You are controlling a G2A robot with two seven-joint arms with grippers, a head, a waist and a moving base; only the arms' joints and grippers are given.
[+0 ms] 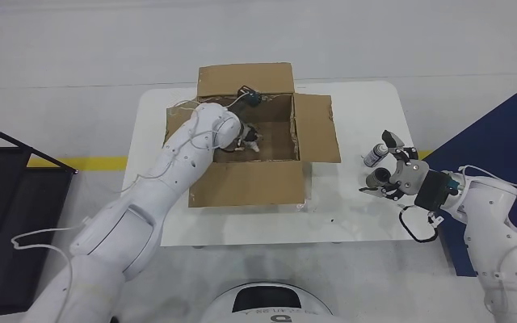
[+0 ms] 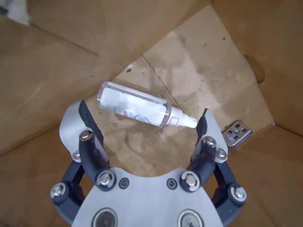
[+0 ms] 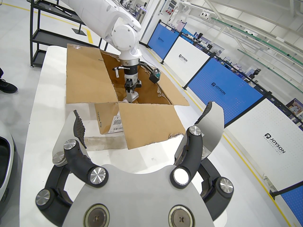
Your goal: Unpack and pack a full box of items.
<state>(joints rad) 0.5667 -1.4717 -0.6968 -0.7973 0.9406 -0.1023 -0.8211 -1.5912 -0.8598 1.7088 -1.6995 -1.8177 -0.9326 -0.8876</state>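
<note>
- A clear plastic spray bottle with a white label and white nozzle lies on its side on the scuffed floor of the cardboard box, close to a corner
- The left hand hangs inside the box just over the bottle, jaws spread wide and holding nothing; its silver metal fingers carry rough black pads
- A small perforated metal bracket lies by a box wall
- The box stands flaps-out on the white desk
- The right hand is wide open and empty; a dark-capped small bottle lies just beside it on the desk
</note>
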